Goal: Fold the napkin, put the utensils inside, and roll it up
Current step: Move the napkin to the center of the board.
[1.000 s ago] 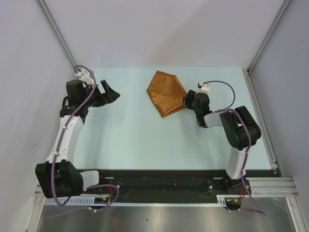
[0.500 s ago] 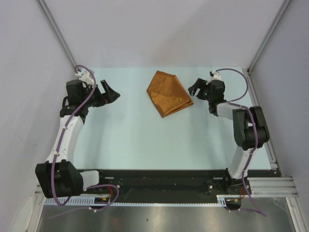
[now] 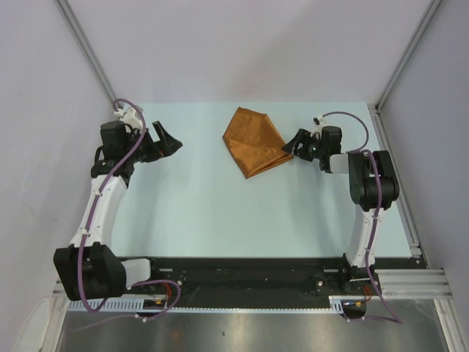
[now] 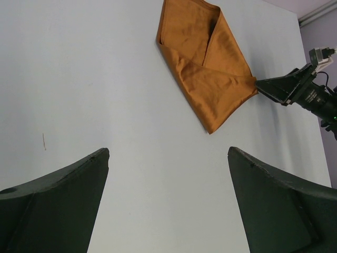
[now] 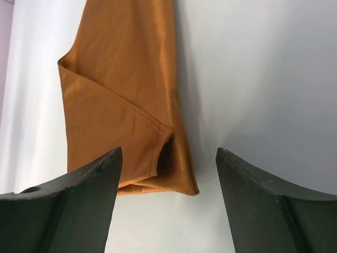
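Observation:
The rust-orange napkin [image 3: 253, 143] lies folded into a pointed, layered shape at the back middle of the table. A folded flap runs across it in the left wrist view [image 4: 205, 68]. My right gripper [image 3: 297, 144] is open just right of the napkin's right corner, low over the table. In the right wrist view that corner [image 5: 174, 168] lies between the spread fingers [image 5: 84, 200] and nothing is gripped. My left gripper [image 3: 172, 143] stands open far to the left, well apart from the cloth, with bare table between its fingers [image 4: 52, 200]. No utensils are on the table.
Grey walls and slanted metal frame posts [image 3: 84, 48] close in the pale table on three sides. A metal rail [image 3: 396, 183] runs along the right edge. A black rail [image 3: 242, 275] with the arm bases lies at the near edge.
The right gripper, which was on the napkin's right corner, has opened and drawn back a little to the right. Its arm has swung right. The napkin and left arm have stayed put.

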`<state>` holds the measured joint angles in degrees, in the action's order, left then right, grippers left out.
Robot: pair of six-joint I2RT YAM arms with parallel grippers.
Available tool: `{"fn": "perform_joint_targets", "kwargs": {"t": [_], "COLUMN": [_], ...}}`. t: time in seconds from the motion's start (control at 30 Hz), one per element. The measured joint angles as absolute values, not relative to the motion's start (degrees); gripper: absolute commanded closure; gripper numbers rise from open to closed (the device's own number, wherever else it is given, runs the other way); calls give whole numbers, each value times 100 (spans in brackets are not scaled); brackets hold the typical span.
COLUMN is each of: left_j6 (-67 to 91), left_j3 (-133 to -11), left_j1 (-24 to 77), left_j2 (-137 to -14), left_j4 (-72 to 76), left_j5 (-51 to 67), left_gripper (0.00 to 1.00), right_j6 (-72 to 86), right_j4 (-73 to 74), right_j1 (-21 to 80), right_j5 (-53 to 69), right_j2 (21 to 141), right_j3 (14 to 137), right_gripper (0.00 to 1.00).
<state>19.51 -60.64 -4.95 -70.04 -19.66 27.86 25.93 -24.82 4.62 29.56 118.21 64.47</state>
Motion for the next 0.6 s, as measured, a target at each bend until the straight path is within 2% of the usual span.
{"fn": "perform_joint_targets", "kwargs": {"t": [0.2, 0.37, 0.6], "left_j6": [1951, 1951, 1953], "left_j3": [-6064, -6064, -6064], "left_j1": [-495, -495, -495], "left_j2": [-7004, -7004, -7004], "left_j4": [-1959, -1957, -1942], "left_j5": [2788, 2788, 2834], "left_gripper": [1, 1, 0], "right_j6": [2497, 2298, 2067], "right_j4": [-2346, -2032, -1693], "right_j1": [506, 613, 766], "right_j5": [3094, 3046, 2908], "right_j2": [12090, 12178, 12204], "right_j3": [6807, 7070, 7218], "right_gripper": [38, 42, 58]}}
